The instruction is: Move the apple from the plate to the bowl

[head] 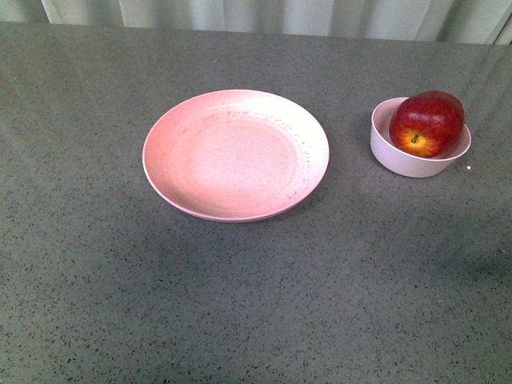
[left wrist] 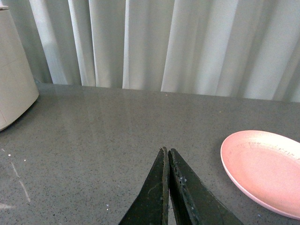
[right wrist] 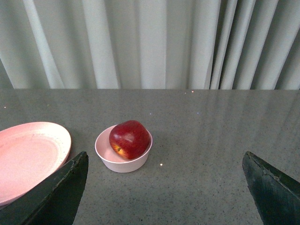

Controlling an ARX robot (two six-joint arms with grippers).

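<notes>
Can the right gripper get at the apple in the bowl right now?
Probably yes: the right gripper is open and faces the apple, which sits exposed in the bowl with bare table between.

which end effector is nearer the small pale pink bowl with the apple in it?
Right. The right end effector, open, looks straight at the small pale pink bowl holding the dark-red apple. The left end effector, shut, sees the wide pink plate but not the bowl.

Lab-type setup: grey worktop (head: pixel 240 304), curtain (right wrist: pixel 150 42).

One apple (head: pixel 426 122), one bowl (head: pixel 400 157), one plate (head: pixel 234 154), two grippers (left wrist: pixel 168 157) (right wrist: pixel 164 187).
</notes>
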